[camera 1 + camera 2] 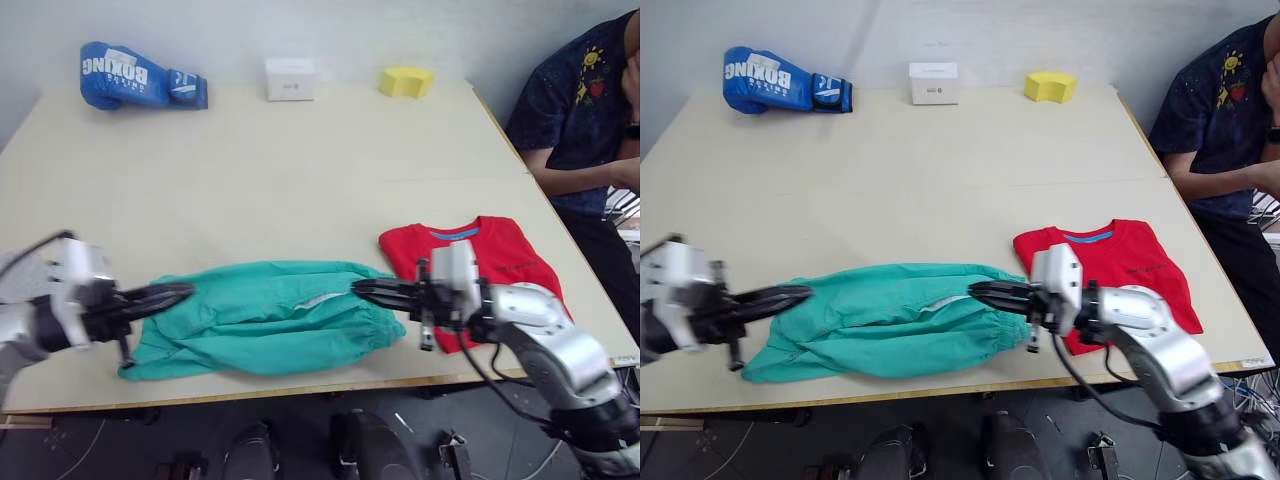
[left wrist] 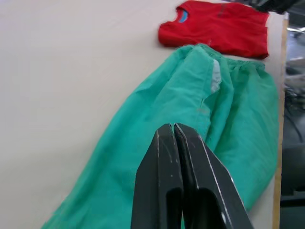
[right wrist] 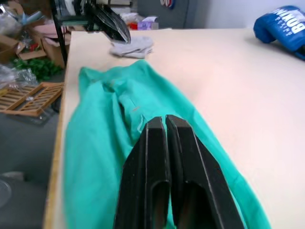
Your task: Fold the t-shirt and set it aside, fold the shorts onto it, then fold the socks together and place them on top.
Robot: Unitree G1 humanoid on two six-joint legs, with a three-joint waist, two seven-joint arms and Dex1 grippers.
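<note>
Teal shorts [image 1: 262,318] lie spread along the near edge of a pale table [image 1: 300,170], stretched from left to right. At their left end, the left gripper [image 1: 170,294] points inward with its two black fingers pressed together over the cloth; whether any fabric is pinched between them cannot be told. The socks [image 3: 132,46], a small grey bundle, rest on the table just beyond that left gripper, as the right wrist view shows. At the right end of the shorts, the right gripper [image 1: 372,289] points the opposite way, its fingers likewise drawn narrow with no gap, over the gathered waistband; again a hold cannot be confirmed. Right of the shorts, almost touching them, the red t-shirt [image 1: 480,268] lies already folded into a neat block with its blue collar band facing far.

Judging by this, the shirt step is finished and the shorts fold is in hand. The next move calls for both ends to be gripped, folded over, and the bundle carried right onto the shirt.

Along the far edge sit a blue boxing glove [image 1: 135,76], a small white box [image 1: 290,78] and a yellow block [image 1: 406,81]. Whether the box holds anything cannot be seen. A person [image 1: 585,110] sits at the far right.
</note>
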